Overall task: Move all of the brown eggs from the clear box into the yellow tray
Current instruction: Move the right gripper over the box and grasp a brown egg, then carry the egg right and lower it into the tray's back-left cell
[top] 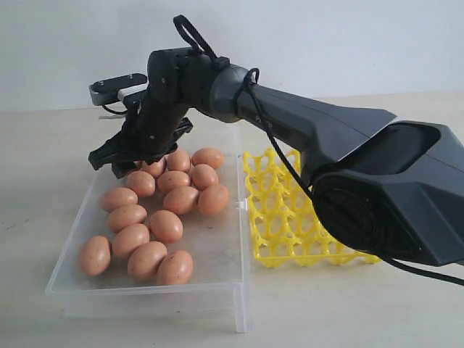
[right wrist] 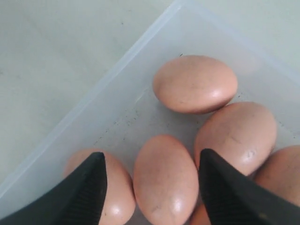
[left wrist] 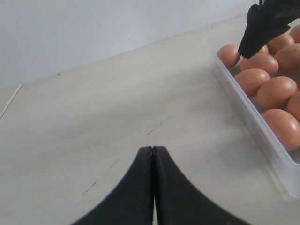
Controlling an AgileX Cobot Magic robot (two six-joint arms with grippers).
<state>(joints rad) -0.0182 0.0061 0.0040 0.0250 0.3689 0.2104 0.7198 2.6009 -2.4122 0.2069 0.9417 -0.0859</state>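
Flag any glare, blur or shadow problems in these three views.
Exterior view: even, soft light, no glare; the right arm looms close and hides part of the yellow tray. Left wrist view: sharp, with the shut left gripper a featureless black shape. Right wrist view: small highlights on the brown eggs; the open right gripper is dark.

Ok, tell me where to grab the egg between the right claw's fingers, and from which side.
Probably grip the egg across its narrow middle, straight down from above: it lies on its side, lengthwise under the open right claw; neighbouring eggs crowd both flanks.
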